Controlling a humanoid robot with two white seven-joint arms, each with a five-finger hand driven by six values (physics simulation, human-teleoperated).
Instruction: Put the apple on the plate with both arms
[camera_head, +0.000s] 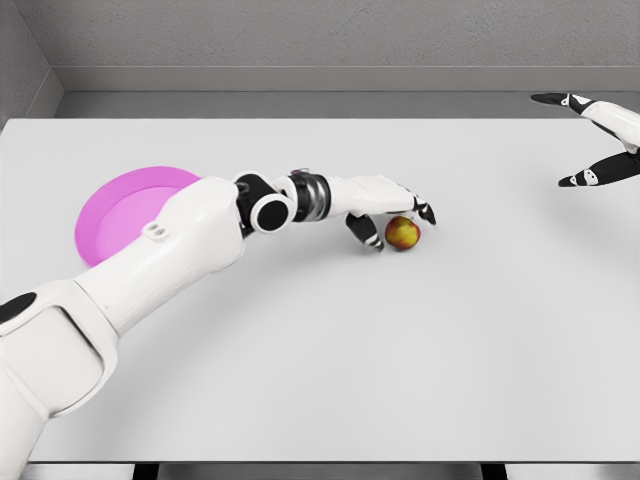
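A small red-and-yellow apple (403, 233) lies on the white table (420, 360), right of the middle. My left hand (392, 215) reaches across from the lower left and arches over the apple, thumb at its left side and fingers over its top and right; the fingers are curled around it, though whether they press on it is not clear. The pink plate (118, 208) lies flat at the far left, partly hidden behind my left forearm. My right hand (590, 140) hovers at the far right edge, fingers spread, holding nothing.
A grey wall runs behind the table's far edge. The table's front edge lies at the bottom of the view.
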